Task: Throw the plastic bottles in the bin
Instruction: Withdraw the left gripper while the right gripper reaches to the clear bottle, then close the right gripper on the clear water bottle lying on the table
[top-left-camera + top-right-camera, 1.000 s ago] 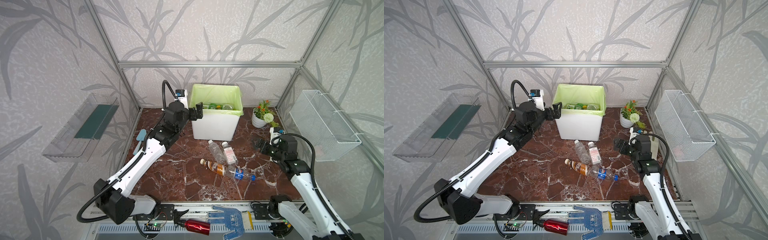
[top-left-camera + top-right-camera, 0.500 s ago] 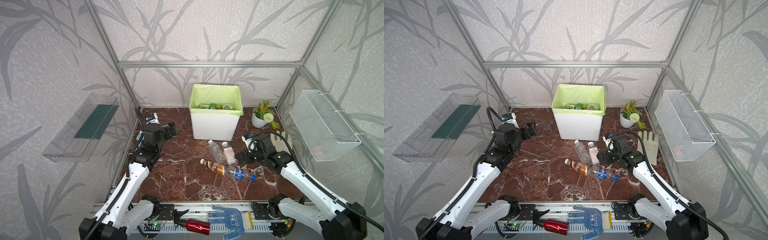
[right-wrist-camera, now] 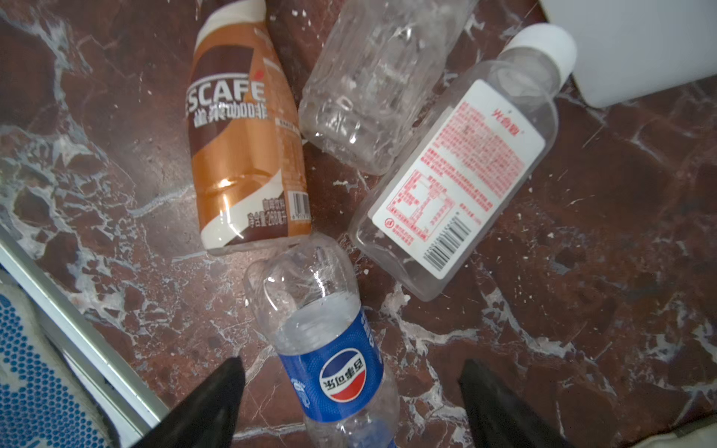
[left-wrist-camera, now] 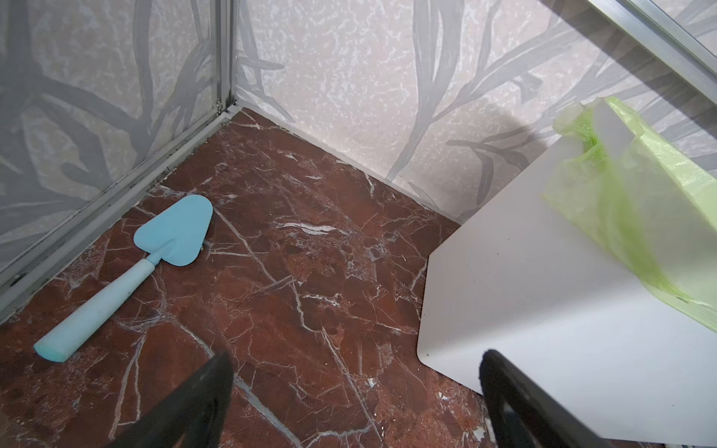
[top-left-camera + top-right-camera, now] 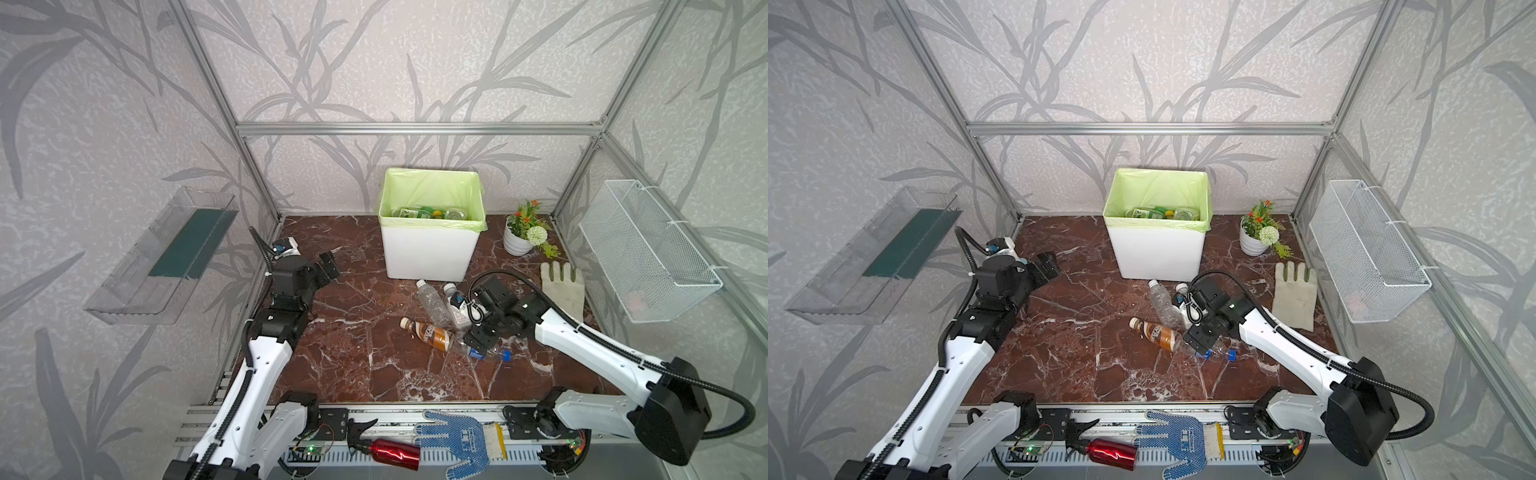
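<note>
Three plastic bottles lie close together in front of the bin (image 5: pixel 428 253) (image 4: pixel 543 291): a brown coffee bottle (image 5: pixel 428 332) (image 3: pixel 244 155), a clear bare bottle (image 5: pixel 432 301) (image 3: pixel 372 77) and a clear bottle with a white and red label (image 5: pixel 455 303) (image 3: pixel 465 174). A blue-labelled cola bottle (image 5: pixel 484 352) (image 3: pixel 333 349) lies just nearer the front. My right gripper (image 5: pixel 478 336) (image 3: pixel 352 362) hangs over it, open, one finger on each side with gaps. My left gripper (image 5: pixel 328 268) (image 4: pixel 355 355) is open and holds nothing, left of the bin. Several bottles lie inside the bin.
A light-blue spatula (image 4: pixel 170 232) lies by the left wall. A potted plant (image 5: pixel 523 232) and a beige glove (image 5: pixel 563 286) are at the right. A wire basket (image 5: pixel 648 253) and a clear tray (image 5: pixel 166 253) hang on the side walls. A blue dotted glove (image 5: pixel 457 436) and a red spray bottle (image 5: pixel 390 449) lie on the front rail.
My left arm has drawn back from the bin's rim, down to the left. My right arm has swung in from the right and come down over the cola bottle.
</note>
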Robot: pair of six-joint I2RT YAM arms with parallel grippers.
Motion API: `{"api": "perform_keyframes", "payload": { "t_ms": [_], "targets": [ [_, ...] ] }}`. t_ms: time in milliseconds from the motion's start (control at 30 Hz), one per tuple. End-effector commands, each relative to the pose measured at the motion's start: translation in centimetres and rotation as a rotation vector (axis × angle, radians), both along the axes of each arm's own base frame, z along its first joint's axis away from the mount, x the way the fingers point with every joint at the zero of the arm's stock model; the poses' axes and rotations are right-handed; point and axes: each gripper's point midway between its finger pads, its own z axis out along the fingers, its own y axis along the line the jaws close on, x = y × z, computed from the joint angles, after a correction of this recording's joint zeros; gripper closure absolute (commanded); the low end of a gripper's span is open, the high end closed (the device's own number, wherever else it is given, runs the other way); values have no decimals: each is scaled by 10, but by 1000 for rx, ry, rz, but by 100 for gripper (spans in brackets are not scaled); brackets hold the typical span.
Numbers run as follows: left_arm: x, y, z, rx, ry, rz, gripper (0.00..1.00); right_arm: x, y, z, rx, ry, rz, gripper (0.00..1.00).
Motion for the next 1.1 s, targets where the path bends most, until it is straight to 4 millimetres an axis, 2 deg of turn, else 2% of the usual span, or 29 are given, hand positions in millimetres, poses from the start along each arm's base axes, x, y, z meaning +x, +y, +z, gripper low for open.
{"api": "perform_keyframes", "payload": {
  "t_ms": [0,67,200,333,600,667,833,933,1067],
  "targets": [
    [0,-2,-9,-39,20,-3,1,-8,-1,-7,-70,29,85,14],
    [0,-1,-9,-41,19,-1,1,-13,1,-17,-102,59,115,17],
    [0,0,-10,-40,21,4,1,-14,-9,-35,-220,120,105,18],
    [2,0,-10,-41,24,0,1,-15,-10,-51,-284,165,116,17],
    [3,2,-13,-44,36,4,1,-18,-14,-65,-351,202,124,24],
    [3,2,-13,-47,35,3,1,-18,-14,-66,-358,206,124,29],
    [5,1,-15,-56,42,3,1,-17,-11,-59,-344,195,121,39],
    [5,1,-17,-58,47,4,1,-15,-6,-46,-303,168,125,44],
    [6,2,-20,-59,55,8,1,-5,1,-9,-230,69,111,50]
  ]
}}
